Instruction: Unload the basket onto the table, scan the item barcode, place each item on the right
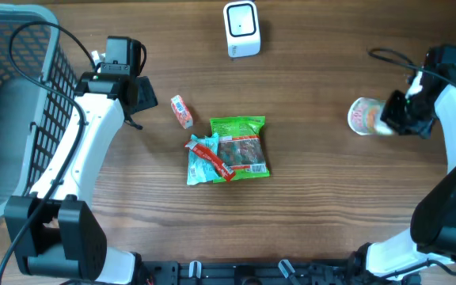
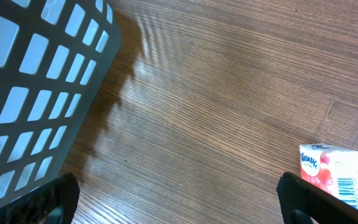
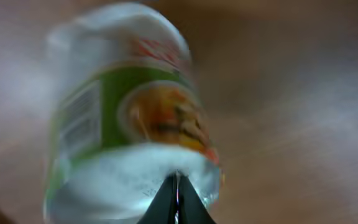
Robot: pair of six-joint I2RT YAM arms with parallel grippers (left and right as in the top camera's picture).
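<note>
The right end effector (image 3: 178,186) is clenched, its two dark fingertips pressed together into a narrow wedge against the pale lower edge of an instant noodle cup (image 3: 129,118). The wrist picture is heavily blurred, so whether the tips pinch the cup's rim or merely rest against it cannot be told. The cup, white with a green band and a picture of food, appears tipped on its side at the right end of the wooden worktop (image 1: 323,198), directly beside the right arm's wrist. A pale printed panel on its flank is too soft to read.

The white barcode scanner (image 1: 241,28) stands at the far edge of the worktop, near the middle and well apart from the cup.

Across the worktop, the left end effector (image 1: 138,96) is released, its fingers (image 2: 58,199) spread wide over bare wood. A small pink-and-white tissue packet (image 1: 181,111) lies just beside it, close to one finger in the wrist view. Near the centre, a green snack bag (image 1: 244,146) touches a blue packet (image 1: 204,160) with a red-wrapped bar lying across it. A grey mesh basket (image 1: 14,79) sits at the left edge, next to the left arm.
</note>
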